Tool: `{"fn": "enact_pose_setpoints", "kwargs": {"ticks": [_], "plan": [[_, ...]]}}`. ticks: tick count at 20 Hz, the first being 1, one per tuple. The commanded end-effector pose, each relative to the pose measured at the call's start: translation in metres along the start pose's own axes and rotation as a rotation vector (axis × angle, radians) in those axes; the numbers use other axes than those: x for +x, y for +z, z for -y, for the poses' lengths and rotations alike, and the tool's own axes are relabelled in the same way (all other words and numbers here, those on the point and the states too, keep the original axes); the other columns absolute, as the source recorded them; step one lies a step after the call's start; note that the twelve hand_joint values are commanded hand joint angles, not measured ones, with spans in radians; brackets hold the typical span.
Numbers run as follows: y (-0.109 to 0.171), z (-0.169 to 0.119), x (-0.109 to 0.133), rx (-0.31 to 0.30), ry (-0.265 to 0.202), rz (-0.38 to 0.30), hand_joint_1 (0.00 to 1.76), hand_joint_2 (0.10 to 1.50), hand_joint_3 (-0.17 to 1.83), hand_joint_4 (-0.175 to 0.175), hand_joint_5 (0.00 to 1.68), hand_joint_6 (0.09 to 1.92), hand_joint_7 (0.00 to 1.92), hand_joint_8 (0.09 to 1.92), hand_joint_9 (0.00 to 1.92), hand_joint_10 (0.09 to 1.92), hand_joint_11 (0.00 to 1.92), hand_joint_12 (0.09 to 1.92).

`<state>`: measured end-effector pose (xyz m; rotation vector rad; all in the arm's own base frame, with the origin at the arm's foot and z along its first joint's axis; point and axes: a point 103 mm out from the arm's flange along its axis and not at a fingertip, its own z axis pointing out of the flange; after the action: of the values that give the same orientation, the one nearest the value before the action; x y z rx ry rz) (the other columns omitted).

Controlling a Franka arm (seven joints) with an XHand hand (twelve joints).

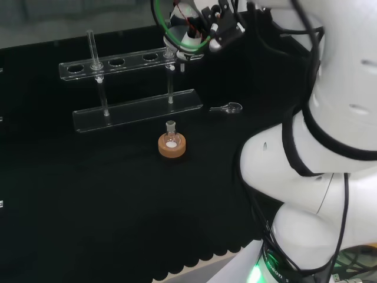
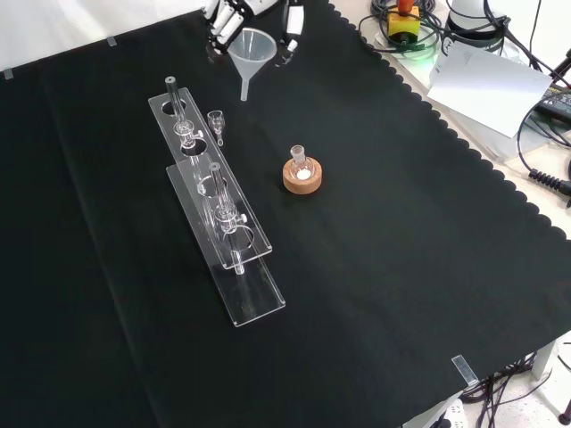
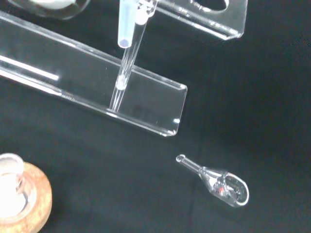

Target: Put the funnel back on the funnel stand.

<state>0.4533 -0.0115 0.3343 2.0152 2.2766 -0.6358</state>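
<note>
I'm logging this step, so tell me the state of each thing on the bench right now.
Clear plastic funnel: held by the hand, upright above the rack's end, not yet seated.
Clear acrylic funnel stand: upright on the cloth.
Small glass flask: upright on its cork ring.
Small glass stopper: lying on its side.

lab bench (glassware, funnel stand [image 2: 214, 201])

Small glass flask [image 1: 171, 126] upright in a cork ring [image 1: 172, 146] on the black cloth [image 1: 88, 194], near the middle. A small clear glass stopper [image 1: 228, 108] lies on its side, well apart from it.
</note>
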Motion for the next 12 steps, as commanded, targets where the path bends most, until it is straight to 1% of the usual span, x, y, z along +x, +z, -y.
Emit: {"fn": "enact_pose_setpoints", "kwargs": {"ticks": [1,5,12], "plan": [[-0.013,-0.039,-0.041,0.017,0.046,-0.015,0.80,0.77,0.60,0.048,0.76,0.73,0.61,0.61,1.00,0.37,0.69,1.23],[-0.010,-0.049,-0.055,0.014,0.055,-0.018,0.80,0.77,0.60,0.047,0.76,0.73,0.61,0.61,1.00,0.37,0.69,1.23],[-0.004,-0.065,-0.070,0.039,0.070,-0.017,0.80,0.77,0.60,0.047,0.76,0.73,0.62,0.61,1.00,0.37,0.69,1.23]]}}
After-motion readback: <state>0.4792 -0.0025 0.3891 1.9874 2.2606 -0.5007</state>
